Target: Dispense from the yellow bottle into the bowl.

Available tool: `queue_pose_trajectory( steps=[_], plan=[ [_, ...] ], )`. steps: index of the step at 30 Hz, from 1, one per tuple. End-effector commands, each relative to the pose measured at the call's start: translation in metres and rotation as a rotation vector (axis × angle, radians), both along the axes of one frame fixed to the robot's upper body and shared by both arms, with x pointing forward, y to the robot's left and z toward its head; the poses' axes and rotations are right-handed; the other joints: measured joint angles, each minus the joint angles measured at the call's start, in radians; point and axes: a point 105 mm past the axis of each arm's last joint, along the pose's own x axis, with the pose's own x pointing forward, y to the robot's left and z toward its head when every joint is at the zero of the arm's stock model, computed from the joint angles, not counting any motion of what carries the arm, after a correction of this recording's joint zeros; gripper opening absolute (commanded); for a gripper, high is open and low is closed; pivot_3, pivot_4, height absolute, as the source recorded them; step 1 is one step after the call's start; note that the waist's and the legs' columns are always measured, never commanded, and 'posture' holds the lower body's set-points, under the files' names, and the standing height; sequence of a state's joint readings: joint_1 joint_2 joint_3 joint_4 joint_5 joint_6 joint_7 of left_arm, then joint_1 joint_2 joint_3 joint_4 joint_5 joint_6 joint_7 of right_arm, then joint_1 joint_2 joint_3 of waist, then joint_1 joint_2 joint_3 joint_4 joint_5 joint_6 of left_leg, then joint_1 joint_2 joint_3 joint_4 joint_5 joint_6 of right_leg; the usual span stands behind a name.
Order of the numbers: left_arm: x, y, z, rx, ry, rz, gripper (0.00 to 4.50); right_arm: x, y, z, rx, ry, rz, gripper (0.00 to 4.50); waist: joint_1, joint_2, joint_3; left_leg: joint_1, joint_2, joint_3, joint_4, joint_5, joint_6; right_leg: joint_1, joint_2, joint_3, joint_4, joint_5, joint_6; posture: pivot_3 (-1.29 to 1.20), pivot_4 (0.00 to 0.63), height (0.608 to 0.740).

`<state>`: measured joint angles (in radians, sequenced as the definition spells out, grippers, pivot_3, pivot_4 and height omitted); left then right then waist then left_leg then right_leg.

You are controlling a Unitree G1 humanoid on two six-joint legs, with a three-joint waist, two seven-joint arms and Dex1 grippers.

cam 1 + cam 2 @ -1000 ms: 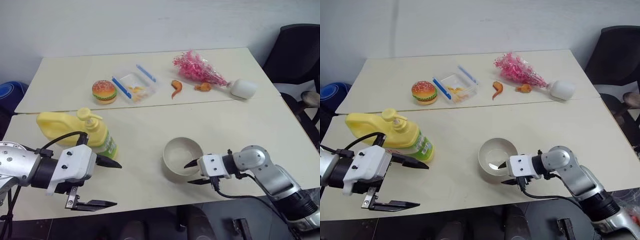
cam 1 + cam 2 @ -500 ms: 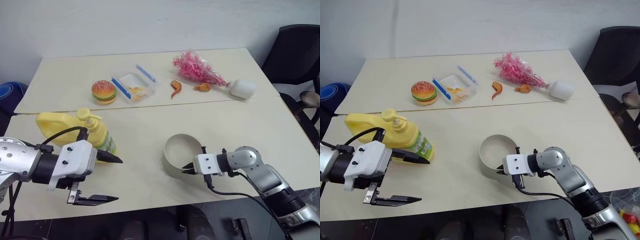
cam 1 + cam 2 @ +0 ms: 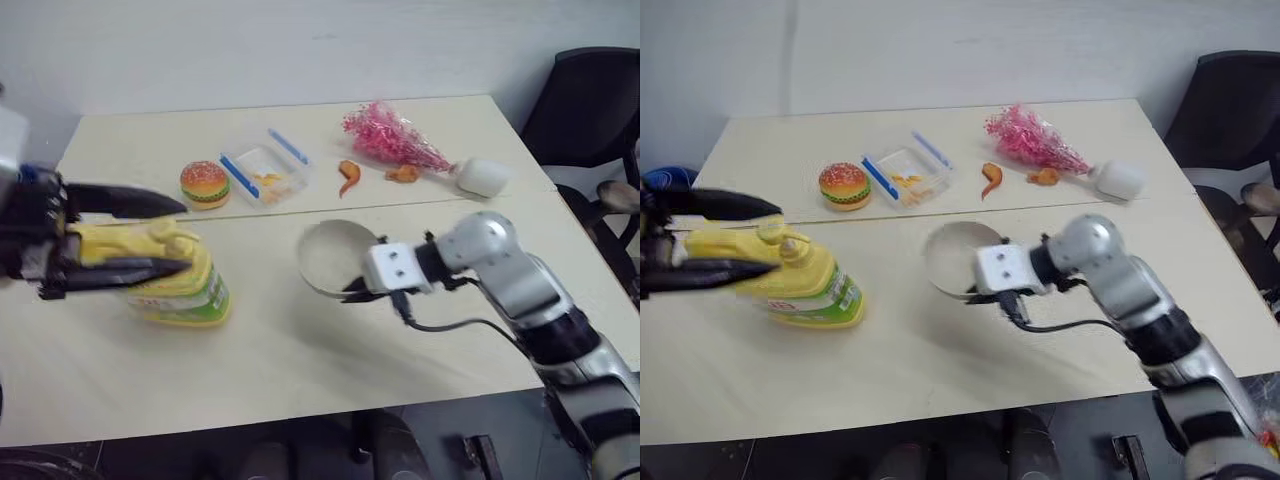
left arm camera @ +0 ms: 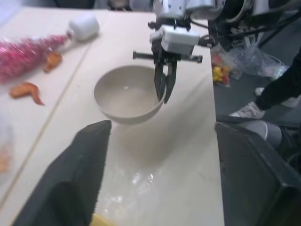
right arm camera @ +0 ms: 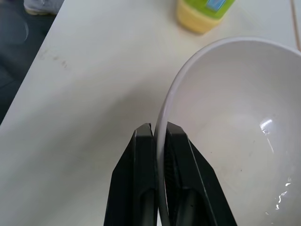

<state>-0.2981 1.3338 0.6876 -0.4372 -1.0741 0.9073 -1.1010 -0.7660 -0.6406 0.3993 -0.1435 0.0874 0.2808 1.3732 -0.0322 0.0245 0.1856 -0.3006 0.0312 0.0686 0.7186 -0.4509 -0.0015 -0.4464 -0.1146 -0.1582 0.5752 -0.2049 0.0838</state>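
Note:
The yellow bottle (image 3: 178, 288) stands on the table's left side, green label toward me. Its pump top (image 3: 166, 237) lies below the spread fingers of my left gripper (image 3: 187, 237). That gripper is open, and I cannot tell whether a finger touches the pump. My right gripper (image 5: 157, 129) is shut on the near rim of the pale bowl (image 3: 330, 255). It holds the bowl tilted above the middle of the table, to the right of the bottle. In the left wrist view the bowl (image 4: 124, 96) casts a shadow on the table under it.
Along the far side of the table lie a toy burger (image 3: 205, 183), a clear container with blue clips (image 3: 265, 175), orange food bits (image 3: 349, 177), a pink plant bundle (image 3: 390, 138) and a white jar (image 3: 480, 177). A black chair (image 3: 590, 100) stands at the right.
My right gripper closed on the bowl's rim, then lifted it up and to the left, toward the bottle. My left gripper rose from the table's front edge to above the pump top.

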Motion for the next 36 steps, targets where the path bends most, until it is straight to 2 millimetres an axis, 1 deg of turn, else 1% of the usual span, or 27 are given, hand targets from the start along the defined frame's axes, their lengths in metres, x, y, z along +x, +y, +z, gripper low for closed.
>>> queue_pose_trajectory(
  steps=[1,2,3,4,5,6,8,9,12,17,22,27,31,36],
  plan=[
    [0.014,0.023,0.007,0.069,-0.044,0.081,2.16,0.004,0.032,0.013,-0.012,0.007,-0.014,0.00,0.006,0.000,0.000,0.000,0.000,0.000,-0.001,0.000,0.000,0.000,0.000,-0.001,0.000,0.000,-0.001,0.00,0.150,0.740],
    [0.019,0.031,0.004,0.101,-0.044,0.101,1.99,0.003,0.044,0.019,-0.014,0.003,-0.003,0.00,0.000,-0.002,0.000,-0.001,0.000,-0.001,-0.001,0.000,0.000,0.000,0.000,-0.002,0.001,-0.001,-0.002,0.00,0.150,0.740],
    [0.022,0.036,0.001,0.126,-0.043,0.110,1.66,0.001,0.053,0.022,-0.020,0.000,0.012,0.00,-0.010,-0.002,0.000,-0.001,-0.001,0.001,0.000,0.000,0.000,0.000,0.000,-0.002,0.001,-0.001,-0.002,0.00,0.150,0.740],
    [0.026,0.041,-0.001,0.150,-0.046,0.114,1.46,-0.003,0.063,0.026,-0.031,-0.004,0.029,0.00,-0.022,-0.002,0.000,0.000,-0.001,0.002,0.000,0.000,-0.001,-0.001,0.000,-0.002,0.001,-0.001,-0.002,0.00,0.150,0.740],
    [0.028,0.044,-0.002,0.169,-0.049,0.112,1.07,-0.006,0.068,0.028,-0.040,-0.005,0.038,0.00,-0.025,-0.002,0.000,0.001,-0.001,0.002,-0.002,0.001,-0.002,-0.002,0.000,-0.003,0.004,-0.002,-0.003,0.00,0.150,0.740],
    [0.030,0.046,-0.004,0.181,-0.052,0.109,0.78,-0.007,0.072,0.029,-0.044,-0.006,0.040,0.00,-0.026,-0.002,0.000,0.001,0.000,0.002,-0.003,0.001,-0.003,-0.004,0.001,-0.004,0.006,-0.003,-0.005,0.00,0.150,0.740],
    [0.034,0.047,-0.005,0.199,-0.069,0.108,0.15,-0.004,0.083,0.039,-0.028,0.006,0.016,0.00,-0.027,-0.003,0.000,0.001,0.000,0.002,-0.003,0.000,-0.004,-0.008,0.000,-0.005,0.012,-0.005,-0.007,0.00,0.150,0.740],
    [0.037,0.048,-0.006,0.208,-0.078,0.110,0.05,-0.002,0.088,0.044,-0.020,0.018,-0.003,0.00,-0.028,-0.004,0.000,-0.001,0.000,0.002,-0.002,0.000,-0.004,-0.011,0.000,-0.005,0.014,-0.005,-0.007,0.00,0.150,0.740],
    [0.041,0.047,-0.008,0.214,-0.088,0.106,0.05,0.001,0.093,0.052,-0.010,0.018,-0.020,0.00,-0.031,-0.004,0.000,-0.003,-0.001,0.006,-0.001,0.000,-0.004,-0.016,-0.001,-0.006,0.015,-0.005,-0.007,0.00,0.150,0.740],
    [0.044,0.046,-0.012,0.205,-0.088,0.094,0.05,-0.001,0.099,0.064,0.002,0.000,0.001,0.00,-0.043,-0.004,0.000,-0.003,-0.001,0.007,-0.001,0.000,-0.004,-0.016,-0.001,-0.006,0.016,-0.005,-0.007,0.00,0.150,0.740],
    [0.048,0.047,-0.018,0.221,-0.090,0.089,0.05,-0.011,0.110,0.074,0.012,0.001,0.048,0.00,-0.059,-0.004,0.000,-0.002,-0.001,0.007,-0.002,0.000,-0.004,-0.017,-0.001,-0.006,0.016,-0.005,-0.007,0.00,0.150,0.740],
    [0.052,0.047,-0.017,0.223,-0.101,0.086,0.05,-0.030,0.114,0.075,-0.015,-0.027,0.159,0.00,-0.061,-0.004,0.000,-0.002,-0.001,0.007,-0.002,0.000,-0.004,-0.017,-0.001,-0.006,0.017,-0.005,-0.008,0.00,0.150,0.740],
    [0.054,0.048,-0.015,0.225,-0.103,0.087,0.05,-0.034,0.118,0.078,-0.007,-0.062,0.210,0.00,-0.061,-0.004,0.000,-0.002,-0.001,0.007,-0.002,0.000,-0.004,-0.017,-0.001,-0.006,0.017,-0.005,-0.008,0.00,0.150,0.740],
    [0.057,0.053,-0.012,0.214,-0.105,0.115,0.05,-0.040,0.120,0.076,-0.018,-0.081,0.285,0.00,-0.063,-0.004,0.000,-0.002,-0.001,0.007,-0.002,0.000,-0.004,-0.017,-0.001,-0.006,0.017,-0.005,-0.008,0.00,0.150,0.740]
  ],
)
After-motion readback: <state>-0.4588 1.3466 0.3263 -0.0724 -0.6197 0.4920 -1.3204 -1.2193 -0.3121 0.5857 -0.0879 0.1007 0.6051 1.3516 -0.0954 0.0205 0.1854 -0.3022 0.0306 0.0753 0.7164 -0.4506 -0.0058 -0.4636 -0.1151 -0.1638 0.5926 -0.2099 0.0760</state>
